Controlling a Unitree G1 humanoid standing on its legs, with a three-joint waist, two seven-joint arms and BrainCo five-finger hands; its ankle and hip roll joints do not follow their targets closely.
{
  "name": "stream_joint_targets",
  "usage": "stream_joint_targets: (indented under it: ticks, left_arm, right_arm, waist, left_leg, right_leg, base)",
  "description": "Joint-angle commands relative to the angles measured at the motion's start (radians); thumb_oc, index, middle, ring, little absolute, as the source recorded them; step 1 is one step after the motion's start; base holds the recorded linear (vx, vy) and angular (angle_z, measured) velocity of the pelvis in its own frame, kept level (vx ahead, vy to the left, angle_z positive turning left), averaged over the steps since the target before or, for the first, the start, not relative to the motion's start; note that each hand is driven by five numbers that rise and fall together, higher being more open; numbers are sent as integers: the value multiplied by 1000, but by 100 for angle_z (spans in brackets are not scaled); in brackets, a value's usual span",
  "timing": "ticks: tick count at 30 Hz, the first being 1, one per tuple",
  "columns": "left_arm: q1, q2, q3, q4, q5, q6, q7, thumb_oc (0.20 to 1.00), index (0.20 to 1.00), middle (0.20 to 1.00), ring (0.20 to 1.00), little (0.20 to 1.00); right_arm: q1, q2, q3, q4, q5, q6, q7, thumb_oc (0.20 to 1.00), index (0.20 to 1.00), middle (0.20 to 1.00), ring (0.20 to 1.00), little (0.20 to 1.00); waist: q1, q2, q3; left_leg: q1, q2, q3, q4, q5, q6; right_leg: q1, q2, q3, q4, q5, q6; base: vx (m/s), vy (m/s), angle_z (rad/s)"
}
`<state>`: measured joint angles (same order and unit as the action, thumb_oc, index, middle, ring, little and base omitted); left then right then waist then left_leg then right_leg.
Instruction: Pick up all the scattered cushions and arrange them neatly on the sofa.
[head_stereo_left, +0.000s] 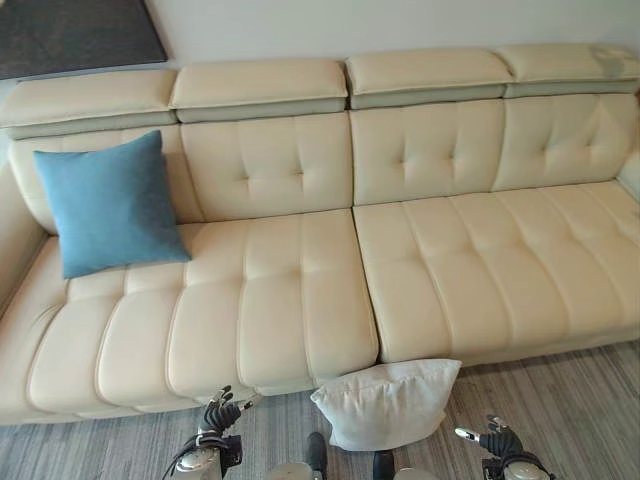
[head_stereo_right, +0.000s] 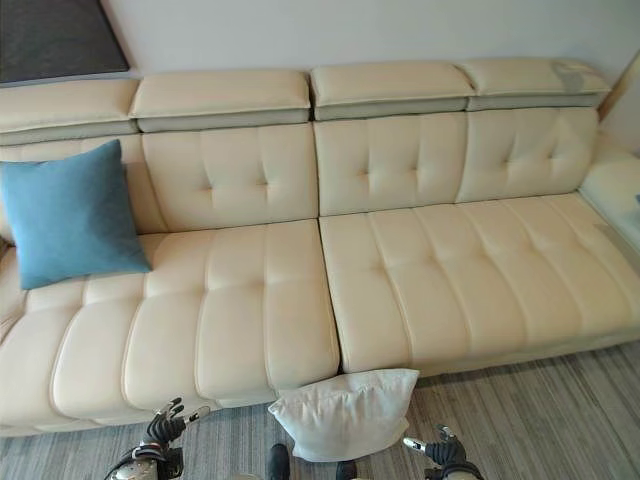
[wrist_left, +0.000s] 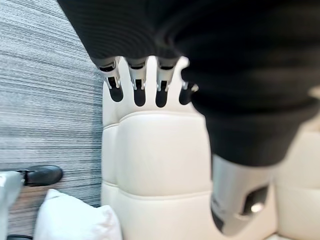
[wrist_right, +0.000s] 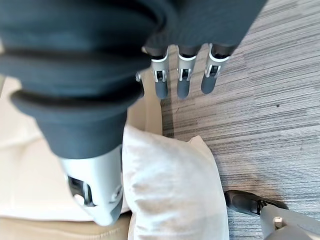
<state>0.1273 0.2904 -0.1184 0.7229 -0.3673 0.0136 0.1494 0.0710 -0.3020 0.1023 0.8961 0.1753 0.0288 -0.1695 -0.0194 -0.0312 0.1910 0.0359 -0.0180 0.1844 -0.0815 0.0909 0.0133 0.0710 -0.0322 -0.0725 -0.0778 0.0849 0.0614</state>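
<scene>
- A white cushion (head_stereo_left: 388, 401) is lying on the striped floor (head_stereo_left: 570, 410) nearest me, leaning against the front edge of the cream sofa (head_stereo_left: 300, 290), below the seam between the seat sections.
- My left hand (head_stereo_left: 219, 415) is hanging just left of it, fingers (wrist_left: 137, 85) straight and apart, holding nothing.
- My right hand (head_stereo_left: 493, 438) is hovering just right of it, fingers (wrist_right: 182, 82) extended, empty.
- A blue cushion (head_stereo_left: 108, 205) is standing propped against the backrest at the sofa's left end.
</scene>
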Motion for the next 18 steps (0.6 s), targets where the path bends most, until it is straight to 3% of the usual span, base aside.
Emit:
stream_joint_targets:
  ticks: [1, 2, 3, 5, 9, 13, 18]
  left_arm:
    - [-39, 24, 0, 29, 53, -20, -9, 1000, 1000, 1000, 1000, 1000]
    - [-41, 29, 4, 45, 66, -19, -15, 1000, 1000, 1000, 1000, 1000]
    - [-52, 33, 3, 92, 89, -20, -25, 1000, 1000, 1000, 1000, 1000]
    - [-66, 29, 7, 134, 83, -20, -24, 1000, 1000, 1000, 1000, 1000]
    - [-67, 22, -6, 160, 94, -16, -30, 1000, 1000, 1000, 1000, 1000]
    - [-81, 15, 3, 215, 113, -16, -22, 1000, 1000, 1000, 1000, 1000]
    - [-116, -17, 21, 272, 80, -20, 28, 1000, 1000, 1000, 1000, 1000]
  right_arm:
    - [-33, -21, 4, 16, -17, 1, -10, 1000, 1000, 1000, 1000, 1000]
    - [-38, -21, 8, 21, -22, 2, -6, 1000, 1000, 1000, 1000, 1000]
    - [-44, -18, 6, 30, -26, 2, -2, 1000, 1000, 1000, 1000, 1000]
    - [-44, -18, -7, 40, -22, 2, -4, 1000, 1000, 1000, 1000, 1000]
    - [-34, -15, -23, 42, -23, 7, -6, 1000, 1000, 1000, 1000, 1000]
    - [-45, -4, 0, 45, -36, 6, -1, 1000, 1000, 1000, 1000, 1000]
    - [-65, -25, 25, 44, -42, -1, -22, 1000, 1000, 1000, 1000, 1000]
  waist:
    - [19, -5, 30]
    - [22, 2, 36]
    - [7, 5, 36]
    - [-4, 8, 32]
    - [-11, 8, 13]
    - [9, -24, -14]
    - [11, -18, 0]
  left_leg:
    - [44, 23, 42, -6, -137, -10]
    - [57, 31, 60, -6, -155, -17]
    - [64, 39, 88, -6, -159, -19]
    - [71, 48, 97, -6, -160, -15]
    - [81, 63, 120, -6, -172, -14]
    - [72, 74, 153, -6, -163, -38]
    - [33, 103, 112, -6, -121, -70]
  right_leg:
    - [-108, -42, -129, 90, -69, 69]
    - [-103, -66, -186, 115, -83, 81]
    - [-111, -91, -190, 128, -76, 86]
    - [-112, -114, -147, 133, -64, 82]
    - [-79, -181, -139, 118, -8, 94]
    - [-45, -171, -151, -7, -10, 126]
    - [-41, -143, -192, -9, -56, 100]
  base:
    - [-51, 82, -99]
    - [-3, 75, -170]
    - [8, 85, -151]
    - [26, 21, -87]
    - [55, -79, -24]
    - [98, -264, -30]
    - [48, -233, -3]
